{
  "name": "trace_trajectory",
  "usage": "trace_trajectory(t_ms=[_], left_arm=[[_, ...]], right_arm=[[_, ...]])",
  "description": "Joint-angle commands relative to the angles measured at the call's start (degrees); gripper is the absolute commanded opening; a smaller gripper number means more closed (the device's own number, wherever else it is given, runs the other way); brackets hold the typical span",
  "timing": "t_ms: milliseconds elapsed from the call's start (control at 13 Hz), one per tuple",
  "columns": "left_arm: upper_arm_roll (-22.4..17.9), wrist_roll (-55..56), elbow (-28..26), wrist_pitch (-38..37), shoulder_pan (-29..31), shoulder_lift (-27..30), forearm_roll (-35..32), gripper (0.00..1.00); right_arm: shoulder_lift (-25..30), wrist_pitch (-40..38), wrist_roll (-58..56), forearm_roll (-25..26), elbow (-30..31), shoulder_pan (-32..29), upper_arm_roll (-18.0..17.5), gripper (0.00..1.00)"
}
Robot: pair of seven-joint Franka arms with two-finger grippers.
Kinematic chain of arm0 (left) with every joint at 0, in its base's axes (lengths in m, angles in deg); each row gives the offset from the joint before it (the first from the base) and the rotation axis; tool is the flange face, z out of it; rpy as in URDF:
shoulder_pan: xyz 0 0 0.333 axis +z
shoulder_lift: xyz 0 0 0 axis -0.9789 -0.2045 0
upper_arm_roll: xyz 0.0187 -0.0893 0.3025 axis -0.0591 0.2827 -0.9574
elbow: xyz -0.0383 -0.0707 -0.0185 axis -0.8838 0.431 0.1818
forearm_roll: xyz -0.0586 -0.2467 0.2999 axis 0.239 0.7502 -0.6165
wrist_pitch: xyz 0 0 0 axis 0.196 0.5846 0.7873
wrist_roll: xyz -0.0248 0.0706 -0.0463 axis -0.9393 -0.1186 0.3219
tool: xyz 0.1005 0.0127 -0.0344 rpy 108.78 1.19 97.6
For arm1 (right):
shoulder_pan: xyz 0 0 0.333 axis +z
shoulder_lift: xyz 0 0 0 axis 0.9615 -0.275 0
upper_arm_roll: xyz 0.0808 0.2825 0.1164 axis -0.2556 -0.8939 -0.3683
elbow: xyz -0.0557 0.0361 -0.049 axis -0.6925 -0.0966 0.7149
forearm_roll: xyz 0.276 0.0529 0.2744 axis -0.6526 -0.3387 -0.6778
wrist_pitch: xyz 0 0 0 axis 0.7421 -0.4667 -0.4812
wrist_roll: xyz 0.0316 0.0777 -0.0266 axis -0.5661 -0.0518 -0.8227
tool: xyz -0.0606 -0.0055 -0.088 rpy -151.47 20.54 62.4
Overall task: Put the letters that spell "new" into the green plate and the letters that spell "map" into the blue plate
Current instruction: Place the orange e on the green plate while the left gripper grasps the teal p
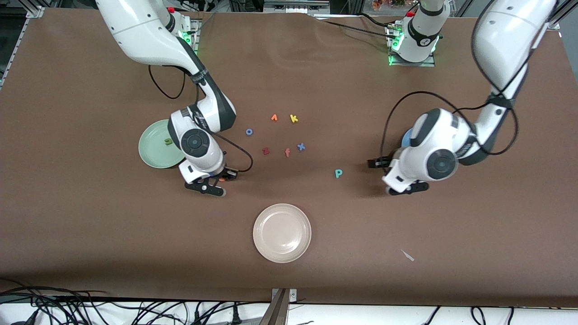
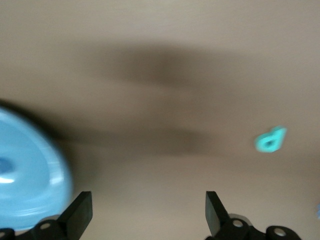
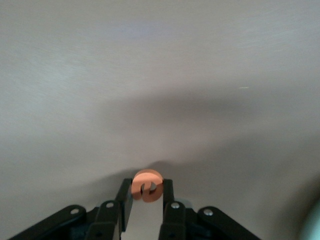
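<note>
The round pale mint-green plate (image 1: 159, 145) lies at the right arm's end of the table, a tiny green foam n (image 1: 168, 141) flat inside it. The small orange foam e (image 3: 147, 185) is pinched upright just above the tabletop. The teal foam p (image 1: 338, 173) lies flat on bare table — near the round medium-blue plate (image 2: 30, 175), apart from it.

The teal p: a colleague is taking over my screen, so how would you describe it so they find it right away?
Start at the beige-white plate nearest the front camera, then look farther from the camera, toward the left arm's end of the table. The teal p lies alone on bare brown table, between the loose cluster of letters and the open left gripper. It is the only teal letter, nearer the camera than the blue x.
</note>
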Motion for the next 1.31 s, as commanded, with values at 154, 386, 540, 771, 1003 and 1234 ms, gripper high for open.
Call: trace_trajectory(t_ms=[154, 386, 540, 771, 1003, 1234], left_arm=[[-1.43, 8.29, 7.28, 7.92, -8.08, -8.17, 0.55, 0.99], [-5.10, 8.04, 11.25, 8.10, -13.25, -10.99, 0.20, 0.99], [-7.14, 7.51, 11.26, 8.10, -15.55, -11.43, 0.19, 0.89], [-7.23, 7.51, 11.17, 8.01, -15.65, -11.52, 0.02, 0.74], [-7.23, 7.59, 11.17, 8.01, -15.73, -11.87, 0.11, 0.59], [-7.32, 8.03, 11.17, 8.01, -16.35, -12.40, 0.19, 0.60]], right_arm=[[16.42, -3.44, -22.11, -1.74, 16.58, -0.71, 6.14, 0.09], [23.29, -3.34, -35.05, -3.05, 25.56, -0.71, 12.82, 0.09], [24.10, -2.03, -42.69, -4.19, 28.65, -0.71, 17.12, 0.10], [23.93, 4.88, -46.24, -7.37, 34.61, -0.71, 18.99, 0.10], [22.96, 14.21, -50.01, -7.36, 39.99, -0.88, 19.69, 0.09], [21.39, 16.77, -51.51, -7.36, 40.78, -0.97, 20.74, 0.10]])
